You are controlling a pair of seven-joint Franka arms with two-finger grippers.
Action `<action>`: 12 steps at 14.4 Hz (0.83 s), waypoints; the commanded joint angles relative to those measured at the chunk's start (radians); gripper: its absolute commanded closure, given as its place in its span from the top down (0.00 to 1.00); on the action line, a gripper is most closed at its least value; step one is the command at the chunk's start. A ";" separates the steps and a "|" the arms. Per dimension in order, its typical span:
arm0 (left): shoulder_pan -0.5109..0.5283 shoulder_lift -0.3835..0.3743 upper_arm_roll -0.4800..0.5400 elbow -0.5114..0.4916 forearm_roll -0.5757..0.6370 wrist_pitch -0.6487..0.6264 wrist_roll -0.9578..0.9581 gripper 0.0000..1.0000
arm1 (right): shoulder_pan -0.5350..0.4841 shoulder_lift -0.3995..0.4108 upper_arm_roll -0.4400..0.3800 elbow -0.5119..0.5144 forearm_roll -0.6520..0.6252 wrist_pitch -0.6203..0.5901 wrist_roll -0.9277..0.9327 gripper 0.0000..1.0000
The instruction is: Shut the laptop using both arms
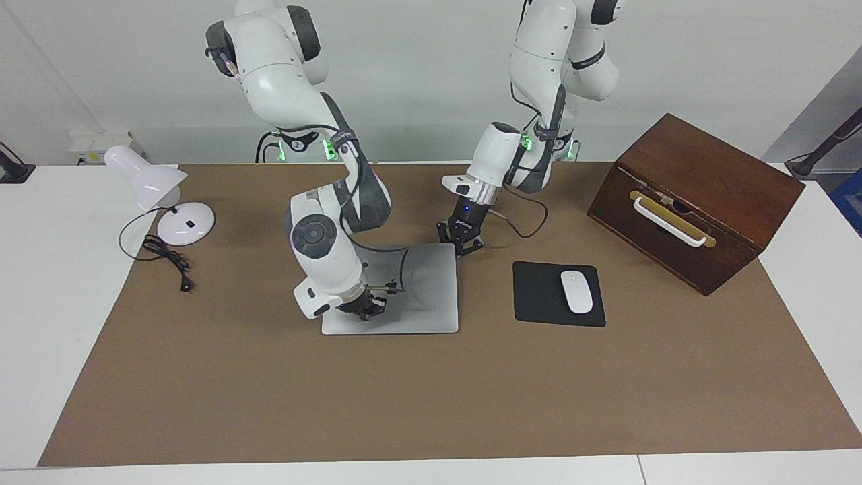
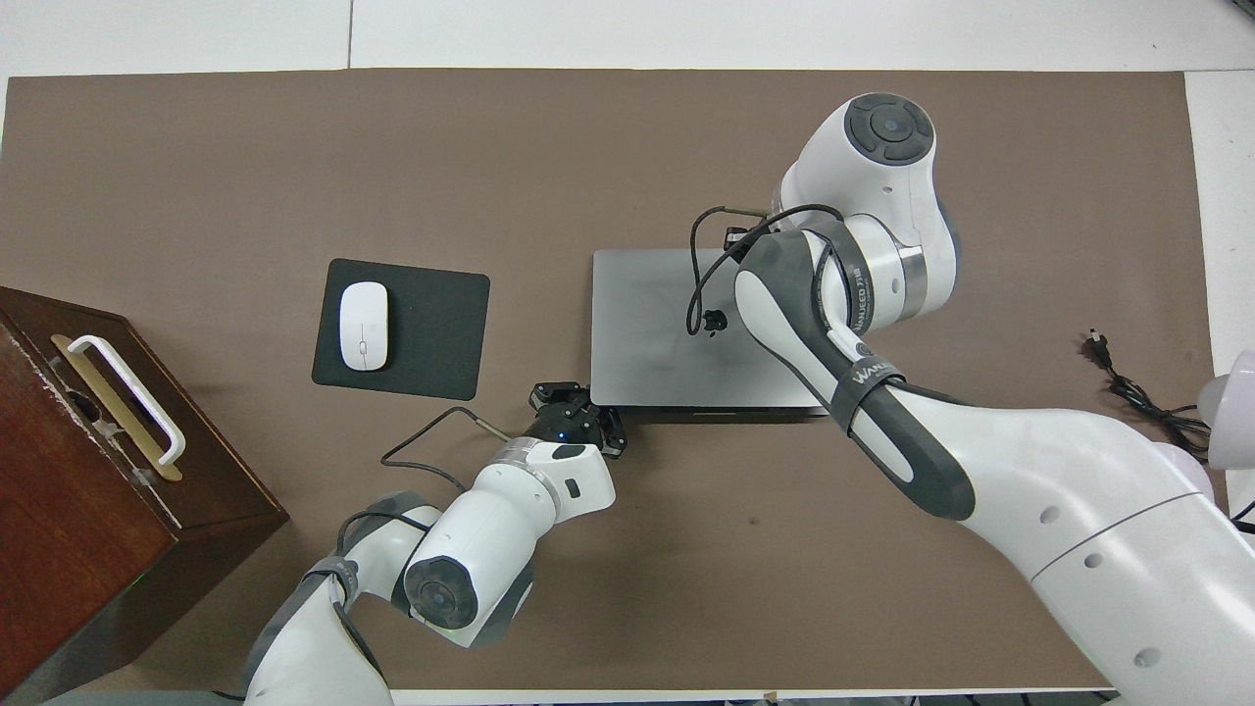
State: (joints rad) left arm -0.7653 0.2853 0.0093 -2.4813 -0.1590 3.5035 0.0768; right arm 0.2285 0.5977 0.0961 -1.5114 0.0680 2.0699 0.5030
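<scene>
The laptop (image 1: 404, 289) lies on the surface beside the mouse pad (image 1: 557, 294), lid down flat. Right hand (image 1: 363, 308), closed and empty, presses the lid; left hand (image 1: 461, 236), closed, rests at the front corner. Closing looks finished; next, both should lift clear.

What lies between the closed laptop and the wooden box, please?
Between the laptop and the wooden box lies a black mouse pad carrying a white mouse, clearest in the facing view.
</scene>
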 commanded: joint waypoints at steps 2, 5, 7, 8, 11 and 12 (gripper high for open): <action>0.020 0.029 0.009 -0.030 -0.013 0.000 0.032 0.00 | -0.014 -0.013 0.014 -0.012 0.018 0.012 -0.021 0.00; 0.027 0.029 0.008 -0.030 -0.013 0.000 0.032 0.00 | -0.021 -0.055 0.013 0.083 0.019 -0.126 -0.021 0.00; 0.027 0.029 0.008 -0.028 -0.013 -0.001 0.029 0.00 | -0.032 -0.091 0.004 0.155 0.004 -0.241 -0.023 0.00; 0.027 0.029 0.008 -0.028 -0.013 0.000 0.025 0.00 | -0.063 -0.116 0.005 0.172 -0.007 -0.288 -0.029 0.00; 0.027 0.028 0.008 -0.025 -0.014 -0.001 -0.014 0.00 | -0.130 -0.208 0.004 0.184 -0.051 -0.335 -0.156 0.00; 0.026 0.028 0.006 -0.024 -0.014 -0.001 -0.043 0.00 | -0.158 -0.240 0.005 0.184 -0.083 -0.341 -0.220 0.00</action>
State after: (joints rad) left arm -0.7646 0.2853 0.0094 -2.4813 -0.1590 3.5035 0.0533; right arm 0.1204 0.4093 0.0906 -1.3184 0.0279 1.7472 0.3854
